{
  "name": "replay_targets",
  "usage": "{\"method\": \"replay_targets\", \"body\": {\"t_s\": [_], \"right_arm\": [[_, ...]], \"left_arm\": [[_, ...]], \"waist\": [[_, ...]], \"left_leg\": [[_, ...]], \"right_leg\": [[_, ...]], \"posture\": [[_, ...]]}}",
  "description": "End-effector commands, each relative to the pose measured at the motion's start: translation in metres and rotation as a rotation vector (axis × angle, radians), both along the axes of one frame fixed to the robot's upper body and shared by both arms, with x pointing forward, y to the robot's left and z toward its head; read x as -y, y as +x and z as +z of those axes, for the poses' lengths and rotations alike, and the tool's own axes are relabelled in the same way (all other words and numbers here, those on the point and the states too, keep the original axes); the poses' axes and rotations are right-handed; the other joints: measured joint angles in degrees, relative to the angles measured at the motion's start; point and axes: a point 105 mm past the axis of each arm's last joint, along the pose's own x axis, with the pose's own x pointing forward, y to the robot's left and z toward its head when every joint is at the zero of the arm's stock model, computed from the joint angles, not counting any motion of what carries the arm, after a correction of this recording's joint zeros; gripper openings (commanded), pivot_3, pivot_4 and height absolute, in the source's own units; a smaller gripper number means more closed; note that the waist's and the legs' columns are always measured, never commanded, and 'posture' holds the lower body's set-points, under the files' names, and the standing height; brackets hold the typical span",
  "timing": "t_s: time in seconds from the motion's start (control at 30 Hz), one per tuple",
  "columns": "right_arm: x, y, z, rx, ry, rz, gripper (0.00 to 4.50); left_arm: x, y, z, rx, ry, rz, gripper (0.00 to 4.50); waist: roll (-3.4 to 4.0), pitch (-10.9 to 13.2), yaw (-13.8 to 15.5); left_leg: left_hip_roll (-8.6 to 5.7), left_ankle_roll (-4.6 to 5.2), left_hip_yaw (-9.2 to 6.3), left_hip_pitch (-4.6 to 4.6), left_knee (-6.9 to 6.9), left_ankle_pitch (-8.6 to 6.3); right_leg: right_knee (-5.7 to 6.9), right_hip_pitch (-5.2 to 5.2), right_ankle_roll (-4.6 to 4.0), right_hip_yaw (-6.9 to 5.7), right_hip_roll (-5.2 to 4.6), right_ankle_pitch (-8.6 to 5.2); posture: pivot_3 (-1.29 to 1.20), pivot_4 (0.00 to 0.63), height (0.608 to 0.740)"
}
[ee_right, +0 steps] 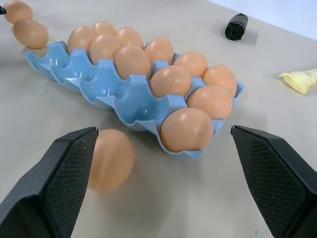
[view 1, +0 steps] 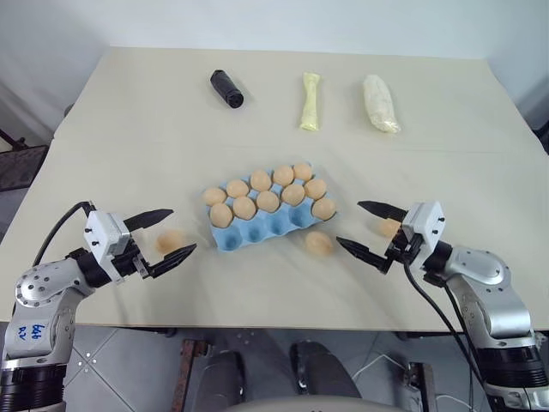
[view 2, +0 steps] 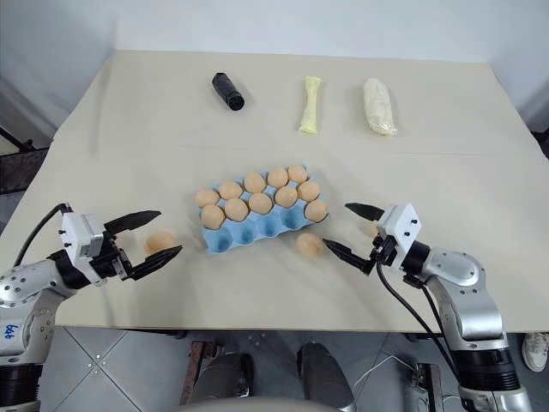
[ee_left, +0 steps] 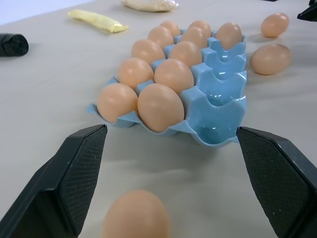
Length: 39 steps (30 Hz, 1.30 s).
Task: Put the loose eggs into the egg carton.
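Note:
The light blue egg carton (view 1: pixel 257 233) lies mid-table, its two back rows full of tan eggs and its front row holding one egg at the right end. One loose egg (view 1: pixel 171 240) lies on the table between the fingers of my open left gripper (view 1: pixel 184 229), untouched. A second loose egg (view 1: pixel 318 243) rests just in front of the carton's right end, a little left of my open right gripper (view 1: pixel 348 223). A third loose egg (view 1: pixel 388 227) sits partly hidden behind the right gripper's fingers. Both grippers point level toward the carton.
At the back of the table lie a black cylinder (view 1: pixel 227 88), a pale yellow bag (view 1: pixel 310 101) and a white bag (view 1: pixel 380 103). The table's front edge (view 1: pixel 274 324) runs nearer to me than both grippers.

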Motion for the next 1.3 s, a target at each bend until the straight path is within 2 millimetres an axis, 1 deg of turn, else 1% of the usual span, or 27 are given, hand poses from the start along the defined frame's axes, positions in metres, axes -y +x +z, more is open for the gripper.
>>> {"method": "replay_targets", "body": {"t_s": [0.03, 0.17, 0.27, 0.3, 0.37, 0.4, 0.47, 0.53, 0.63, 0.73, 0.8, 0.87, 0.9, 0.97, 1.1, 1.2, 1.3], "right_arm": [[0.001, -0.002, 0.013, 0.051, 0.02, -0.011, 4.5], [0.015, -0.002, 0.015, 0.06, 0.029, -0.083, 4.5], [0.032, -0.007, 0.016, 0.066, 0.036, -0.165, 4.5], [0.043, -0.012, 0.011, 0.053, 0.033, -0.212, 4.5], [0.058, -0.02, 0.004, 0.033, 0.026, -0.273, 4.5], [0.062, -0.022, 0.002, 0.027, 0.024, -0.29, 4.5], [0.072, -0.028, -0.01, -0.005, 0.019, -0.333, 4.5], [0.079, -0.033, -0.019, -0.032, 0.013, -0.357, 4.5], [0.082, -0.035, -0.025, -0.047, 0.015, -0.368, 4.5], [0.081, -0.031, -0.027, -0.048, 0.022, -0.362, 4.5], [0.083, -0.02, -0.029, -0.052, 0.02, -0.36, 4.5], [0.087, -0.002, -0.03, -0.057, 0.022, -0.369, 4.5], [0.087, 0.003, -0.031, -0.064, 0.022, -0.363, 4.5], [0.085, 0.011, -0.037, -0.086, 0.009, -0.345, 4.5], [0.084, 0.022, -0.048, -0.134, 0.013, -0.323, 4.5], [0.085, 0.027, -0.054, -0.141, -0.003, -0.314, 3.97], [0.082, 0.028, -0.05, -0.116, 0.015, -0.293, 2.91]], "left_arm": [[0.006, -0.004, 0.005, 0.025, 0.031, -0.027, 4.45], [0.014, -0.003, 0.007, 0.025, -0.015, -0.043, 4.45], [0.025, -0.004, 0.006, 0.033, -0.006, -0.095, 4.45], [0.035, -0.007, 0.004, 0.04, 0.012, -0.144, 4.45], [0.048, -0.01, 0.002, 0.044, 0.029, -0.21, 4.45], [0.051, -0.011, 0.001, 0.043, 0.031, -0.227, 4.45], [0.061, -0.011, -0.001, 0.035, 0.017, -0.263, 4.45], [0.07, -0.014, -0.005, 0.027, 0.029, -0.31, 4.45], [0.075, -0.013, -0.006, 0.025, 0.012, -0.327, 4.45], [0.078, -0.013, -0.005, 0.026, 0.002, -0.341, 4.45], [0.077, -0.012, -0.005, 0.03, 0.005, -0.337, 4.45], [0.077, -0.011, -0.005, 0.033, 0.006, -0.335, 4.45], [0.077, -0.011, -0.005, 0.033, 0.006, -0.335, 4.45], [0.078, -0.012, -0.004, 0.027, 0.003, -0.337, 4.45], [0.073, -0.011, 0.003, 0.033, -0.029, -0.304, 4.45], [0.071, -0.011, 0.004, 0.038, -0.024, -0.292, 4.5], [0.069, -0.014, 0.004, 0.037, -0.025, -0.274, 4.5]], "waist": [[0.0, 0.0, 0.01], [0.0, 0.0, 0.06], [0.0, 0.0, 0.27], [0.0, 0.0, 0.49], [0.0, 0.0, 1.27], [0.0, 0.0, 1.38], [0.0, 0.0, 1.42], [0.0, 0.0, 1.37], [0.02, 0.01, 1.12], [0.02, 0.01, 1.17], [0.02, 0.01, 1.16], [0.02, 0.01, 0.99], [0.05, 0.03, 1.0], [0.06, 0.04, 1.19], [0.08, 0.05, 1.51], [0.08, 0.05, 1.45], [0.08, 0.05, 1.38]], "left_leg": [[0.0, 0.0, 0.0, -0.01, 0.0, 0.0], [0.0, 0.0, 0.0, 0.0, 0.01, 0.0], [0.0, 0.0, 0.0, 0.0, 0.01, 0.0], [-0.01, 0.0, -0.01, -0.01, 0.01, 0.0], [-0.03, 0.0, -0.03, -0.03, -0.01, 0.0], [-0.03, 0.0, -0.01, -0.03, -0.02, 0.0], [-0.04, 0.0, 0.03, -0.02, 0.0, -0.01], [-0.04, 0.0, 0.03, 0.03, 0.02, 0.0], [-0.03, -0.02, 0.08, 0.14, 0.01, 0.02], [-0.02, -0.05, 0.08, 0.17, 0.03, 0.07], [-0.02, -0.04, 0.07, 0.16, 0.07, 0.08], [-0.03, -0.04, 0.1, 0.16, 0.11, 0.08], [-0.02, -0.03, 0.13, 0.18, 0.15, 0.08], [-0.02, 0.0, 0.09, 0.16, 0.18, 0.09], [0.0, 0.01, 0.03, 0.06, 0.17, 0.08], [0.0, 0.06, 0.04, 0.0, 0.24, 0.05], [0.0, 0.08, 0.05, 0.01, 0.28, 0.04]], "right_leg": [[0.0, 0.0, 0.0, 0.0, 0.0, 0.0], [0.0, 0.01, 0.0, 0.0, 0.0, 0.0], [0.0, 0.02, 0.0, 0.0, 0.0, 0.0], [-0.01, 0.02, 0.0, -0.01, 0.0, 0.0], [-0.06, 0.04, 0.0, -0.02, -0.01, 0.0], [-0.09, 0.04, 0.0, -0.01, 0.0, 0.0], [-0.09, 0.04, 0.0, 0.02, 0.0, 0.0], [-0.06, 0.07, 0.0, 0.03, 0.02, 0.0], [-0.01, 0.12, -0.01, 0.11, 0.08, 0.0], [0.06, 0.12, -0.03, 0.12, 0.1, 0.02], [0.08, 0.12, -0.05, 0.12, 0.1, 0.03], [0.07, 0.13, -0.03, 0.14, 0.1, 0.06], [0.06, 0.14, -0.02, 0.17, 0.1, 0.1], [0.08, 0.13, -0.01, 0.14, 0.09, 0.11], [0.05, 0.07, -0.01, 0.06, 0.09, 0.11], [0.02, 0.08, -0.01, 0.05, 0.06, 0.11], [0.03, 0.1, -0.01, 0.05, 0.05, 0.11]], "posture": [[0.0, 0.15, 0.74], [0.0, 0.15, 0.74], [0.0, 0.15, 0.74], [0.0, 0.15, 0.74], [0.0, 0.15, 0.74], [0.0, 0.15, 0.74], [0.0, 0.15, 0.74], [0.0, 0.15, 0.74], [0.0, 0.15, 0.74], [0.0, 0.15, 0.74], [0.0, 0.15, 0.74], [0.0, 0.15, 0.74], [0.0, 0.15, 0.74], [0.0, 0.15, 0.74], [0.0, 0.15, 0.74], [0.0, 0.15, 0.74], [0.0, 0.15, 0.74]]}}
